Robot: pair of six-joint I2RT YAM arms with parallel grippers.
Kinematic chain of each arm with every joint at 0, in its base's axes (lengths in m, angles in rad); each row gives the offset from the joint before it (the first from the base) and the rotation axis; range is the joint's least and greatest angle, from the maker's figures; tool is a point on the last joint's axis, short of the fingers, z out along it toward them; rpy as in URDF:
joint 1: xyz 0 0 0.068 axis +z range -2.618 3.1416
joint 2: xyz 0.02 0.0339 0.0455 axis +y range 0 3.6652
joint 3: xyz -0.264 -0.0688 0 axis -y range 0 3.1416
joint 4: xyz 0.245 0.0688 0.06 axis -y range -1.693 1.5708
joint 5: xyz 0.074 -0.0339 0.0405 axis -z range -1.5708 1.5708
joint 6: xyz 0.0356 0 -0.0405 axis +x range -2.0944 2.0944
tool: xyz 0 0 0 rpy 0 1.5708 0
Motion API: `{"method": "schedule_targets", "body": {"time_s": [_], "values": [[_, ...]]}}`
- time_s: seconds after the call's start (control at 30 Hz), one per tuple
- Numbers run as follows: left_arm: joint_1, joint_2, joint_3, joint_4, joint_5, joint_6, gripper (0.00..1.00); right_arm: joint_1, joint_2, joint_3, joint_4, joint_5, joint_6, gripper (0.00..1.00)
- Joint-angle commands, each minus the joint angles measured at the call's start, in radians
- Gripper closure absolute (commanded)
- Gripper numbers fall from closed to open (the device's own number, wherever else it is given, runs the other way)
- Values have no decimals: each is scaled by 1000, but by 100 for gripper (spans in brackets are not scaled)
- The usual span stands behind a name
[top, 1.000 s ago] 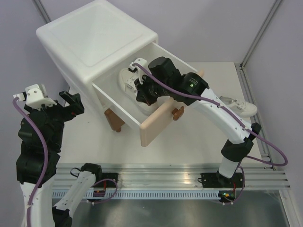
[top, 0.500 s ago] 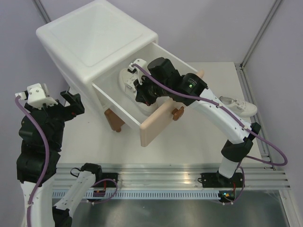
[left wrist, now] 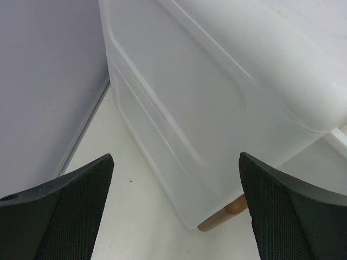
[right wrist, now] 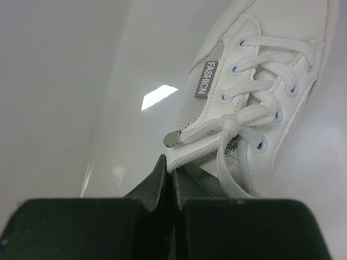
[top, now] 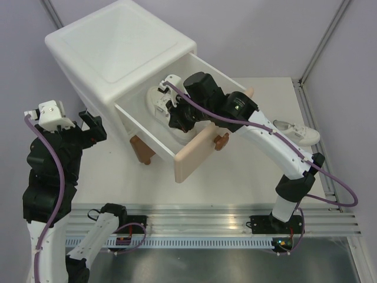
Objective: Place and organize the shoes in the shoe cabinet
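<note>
The right hand (top: pixel 177 115) is down inside the pulled-out upper drawer (top: pixel 141 131), jaws pinched together on the collar edge of a white sneaker (right wrist: pixel 255 97). Ahead of it and to its right the sneaker takes up the drawer floor. To its left a smooth white drawer wall runs close by. Behind it stands the beige drawer front (top: pixel 191 156) with its knob (top: pixel 221 140). The free way is upward, through the drawer's open top. The left hand (top: pixel 88 127), jaws spread wide, faces the cabinet (left wrist: pixel 179 108) side wall close ahead. Bare bench (left wrist: pixel 135 216) lies below it and a lilac wall (left wrist: pixel 49 81) is to its left.
</note>
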State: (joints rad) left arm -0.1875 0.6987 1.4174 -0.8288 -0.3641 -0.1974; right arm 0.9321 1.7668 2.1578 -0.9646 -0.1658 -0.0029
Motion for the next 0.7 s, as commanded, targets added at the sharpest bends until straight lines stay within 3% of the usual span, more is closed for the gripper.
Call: {"method": "schedule_targets", "body": {"time_s": [0.0, 0.43, 0.67], "values": [[-6, 15, 31, 11, -4, 41, 0, 1, -17, -15, 58, -27, -43, 99], [-6, 13, 40, 11, -16, 47, 0, 2, 13, 5, 84, -35, 0, 98], [-6, 12, 41, 7, -29, 55, 0, 2, 26, 27, 92, -29, 64, 86]]}}
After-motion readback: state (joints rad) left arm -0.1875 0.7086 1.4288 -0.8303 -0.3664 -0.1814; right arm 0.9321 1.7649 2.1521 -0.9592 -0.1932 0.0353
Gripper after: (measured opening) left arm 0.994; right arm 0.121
